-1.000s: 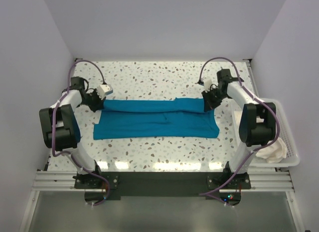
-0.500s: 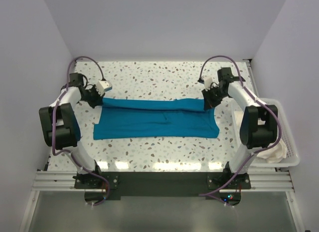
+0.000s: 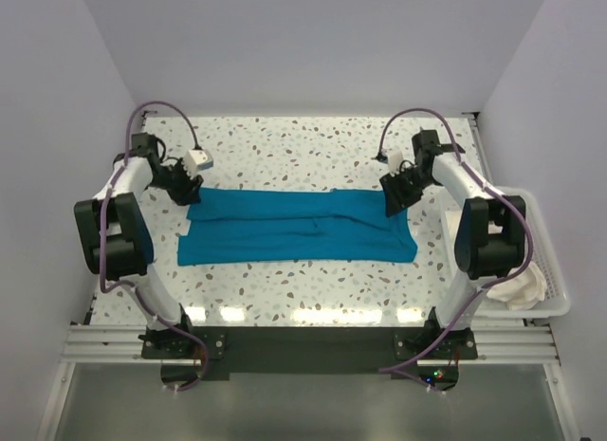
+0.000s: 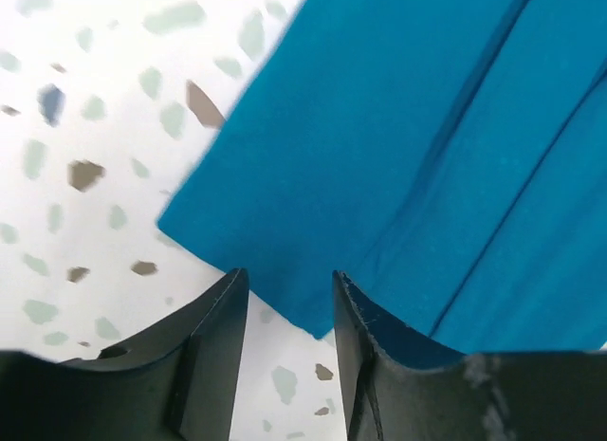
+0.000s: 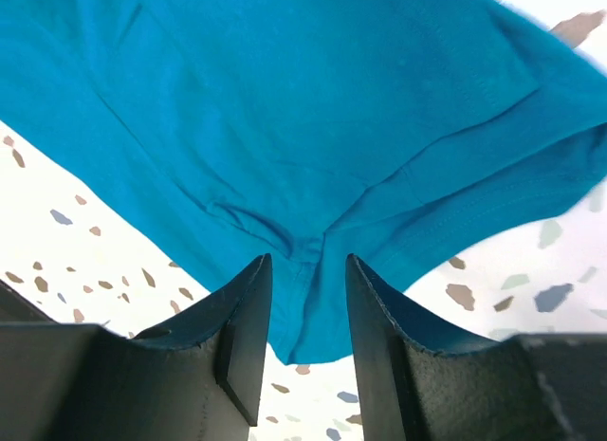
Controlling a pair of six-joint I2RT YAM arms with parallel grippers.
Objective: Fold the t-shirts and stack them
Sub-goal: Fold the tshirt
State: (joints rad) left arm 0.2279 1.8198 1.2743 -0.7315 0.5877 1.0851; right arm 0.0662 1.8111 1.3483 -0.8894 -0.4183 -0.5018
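Now | teal t-shirt (image 3: 299,225): smooth folded strip | left end effector (image 4: 288,282), right end effector (image 5: 307,265): parted, empty

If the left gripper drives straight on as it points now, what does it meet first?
The teal t-shirt, probably: its corner lies just ahead of the left gripper, between the open jaws; depth is unclear.

Teal t-shirt (image 3: 299,226), folded into a long flat band, lies between my left end effector (image 3: 193,189) and right end effector (image 3: 391,202); white t-shirt (image 3: 522,287) sits bunched, well apart from the right.
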